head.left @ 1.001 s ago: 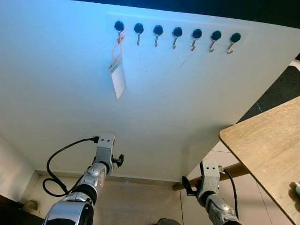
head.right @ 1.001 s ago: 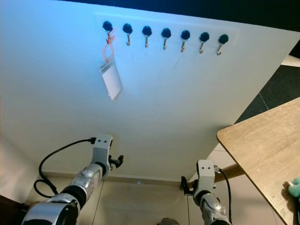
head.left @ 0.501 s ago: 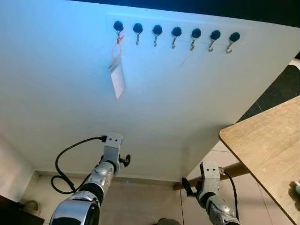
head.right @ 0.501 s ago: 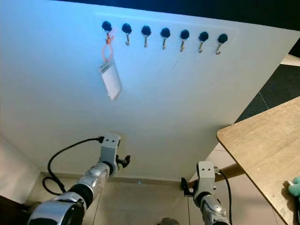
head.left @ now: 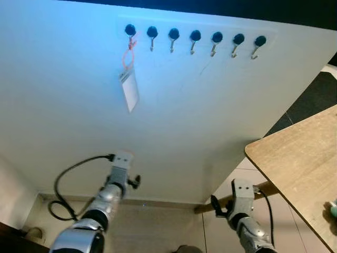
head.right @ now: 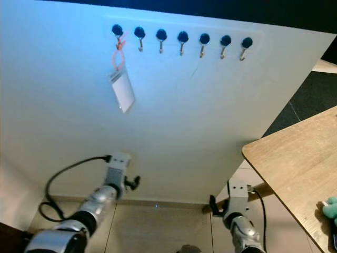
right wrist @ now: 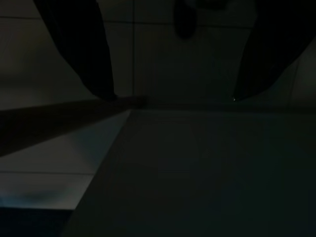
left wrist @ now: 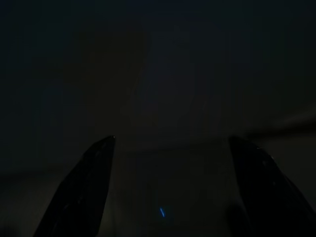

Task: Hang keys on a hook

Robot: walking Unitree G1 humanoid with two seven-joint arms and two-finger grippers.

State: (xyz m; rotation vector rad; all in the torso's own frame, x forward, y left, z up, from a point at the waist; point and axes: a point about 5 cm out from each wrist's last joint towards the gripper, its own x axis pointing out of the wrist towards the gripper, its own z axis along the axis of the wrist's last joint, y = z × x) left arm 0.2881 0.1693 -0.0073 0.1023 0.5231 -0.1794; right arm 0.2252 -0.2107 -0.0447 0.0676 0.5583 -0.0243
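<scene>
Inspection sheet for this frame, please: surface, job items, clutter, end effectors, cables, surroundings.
Surface: white wall, lit bluish at upper left.
Job's things: row of seven hooks; white tag on orange loop hangs from the leftmost hook; other six bare.
Clutter: teal soft item at the wooden table edge.
End effectors: left end effector and right end effector hang low, fingers apart, holding nothing.
Cables: black cable loops from the left wrist.
Surroundings: tiled floor, dark flooring.

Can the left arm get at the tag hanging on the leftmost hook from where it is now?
Probably not without raising. The left gripper is open and low near the floor, while the tag hangs high on the leftmost hook. Nothing stands between them on the bare wall.
</scene>
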